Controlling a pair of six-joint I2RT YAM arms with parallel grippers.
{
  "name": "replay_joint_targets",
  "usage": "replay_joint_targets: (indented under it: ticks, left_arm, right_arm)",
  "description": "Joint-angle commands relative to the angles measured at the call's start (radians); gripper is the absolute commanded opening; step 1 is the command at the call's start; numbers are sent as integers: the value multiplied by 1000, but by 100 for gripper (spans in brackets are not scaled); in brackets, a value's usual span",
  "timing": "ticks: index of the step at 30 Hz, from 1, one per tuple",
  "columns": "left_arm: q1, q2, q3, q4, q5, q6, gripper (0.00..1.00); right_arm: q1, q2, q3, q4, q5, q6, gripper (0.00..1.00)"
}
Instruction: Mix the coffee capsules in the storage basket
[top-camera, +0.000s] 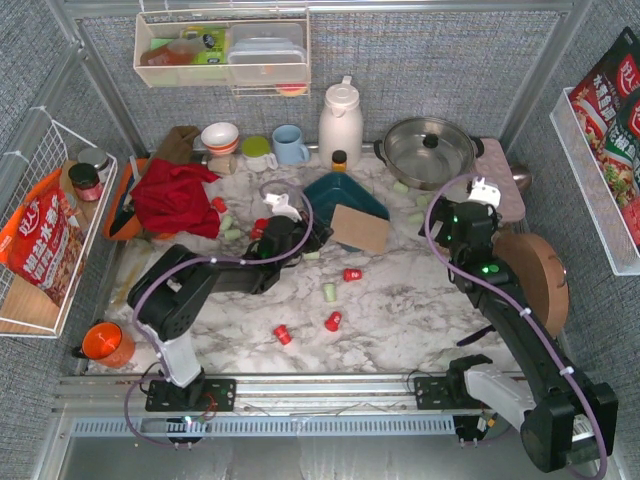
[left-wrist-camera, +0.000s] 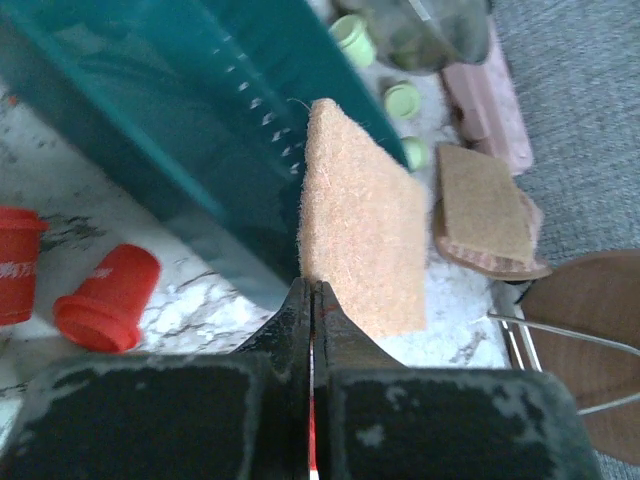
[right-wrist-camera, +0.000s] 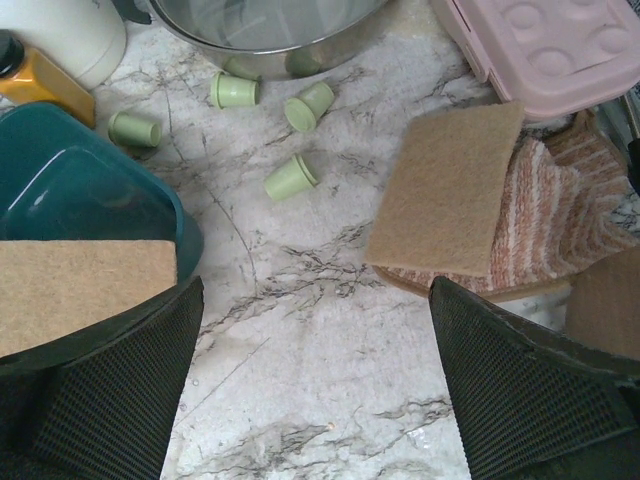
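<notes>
The left end effector (left-wrist-camera: 312, 300) is pinched closed at the near edge of a tan pad (left-wrist-camera: 360, 230); I cannot tell if it grips it. The pad leans on the basket (top-camera: 340, 190), at 12 o'clock from the middle of the counter (top-camera: 400, 310). Red capsules (top-camera: 333, 321) lie at the basket's 6 o'clock and green capsules (right-wrist-camera: 292, 177) at its 3 o'clock, by the pot (top-camera: 430, 150). The right end effector (right-wrist-camera: 315, 380) gapes wide, holding nothing.

Closed left hand (left-wrist-camera: 312, 292), tan pad (left-wrist-camera: 365, 230) against storage basket (left-wrist-camera: 150, 110), red coffee capsules (left-wrist-camera: 105, 300) beside
</notes>
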Motion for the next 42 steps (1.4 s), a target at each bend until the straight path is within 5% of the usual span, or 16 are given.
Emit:
replay_joint_targets:
  ticks: [1,7,16,21,24,32,38,40,42]
  left_arm:
    - [-15,-86,-10,77,-4,76,0]
    - [-42,-200,40,-27,100,252,0]
    - [-142,-366,128,-440,28,877,0]
    - [-233,-463,1,-392,7,1186,0]
    - [-265,-522,-108,-254,48,1304,0]
    - [-285,-574,-156,-169,112,1312,0]
    - [-306,-574,-157,-142,141,1287,0]
    - [-308,-574,-155,-127,126,1269,0]
    - [-308,-576,-147,-107,87,1227,0]
  right_arm:
    - [6,-25,7,30,-49,-32,99]
    - [43,-68,-33,165,-367,-231,99]
    - [84,-104,-164,437,-824,-461,99]
    - [84,-109,-198,495,-988,-538,97]
    - [84,-92,-171,451,-1089,-578,87]
    - [86,-27,-124,389,-1283,-642,61]
    - [89,-3,-97,331,-1296,-667,52]
    - [89,-5,-93,318,-1299,-673,44]
    - [88,-7,-85,296,-1299,-679,24]
